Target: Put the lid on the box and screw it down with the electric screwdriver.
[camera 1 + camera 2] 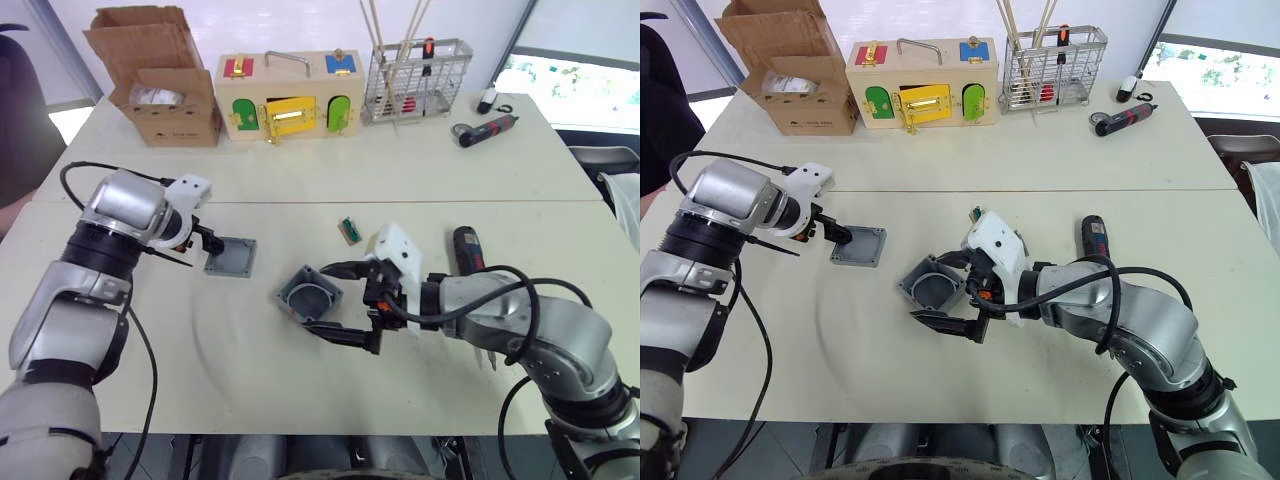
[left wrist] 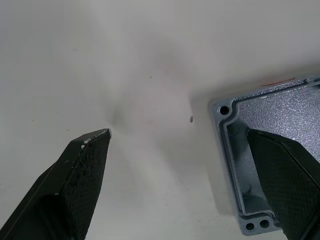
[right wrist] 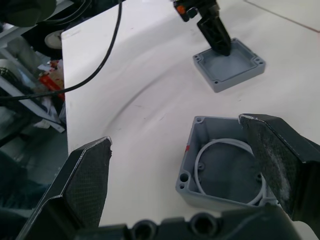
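The open right tool (image 1: 345, 305) straddles the box (image 1: 309, 293) on the desk (image 1: 420, 180). Toward the robot's left lies the upturned lid (image 1: 231, 257), one finger of the open left tool (image 1: 216, 243) over its hollow.

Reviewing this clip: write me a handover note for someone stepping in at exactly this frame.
Left tool: open, at the lid, one finger inside its rim, the other on the table outside; not gripped.
Right tool: open, straddling the box, not closed on it.
Lid lies rim up on the table, left of the box and apart from it. Box sits open, white ring inside.
Screwdriver lies untouched behind the right arm.
Done: nothing fitted.
Left: grip the lid, seat it on the box, fetch the screwdriver, screw it down.
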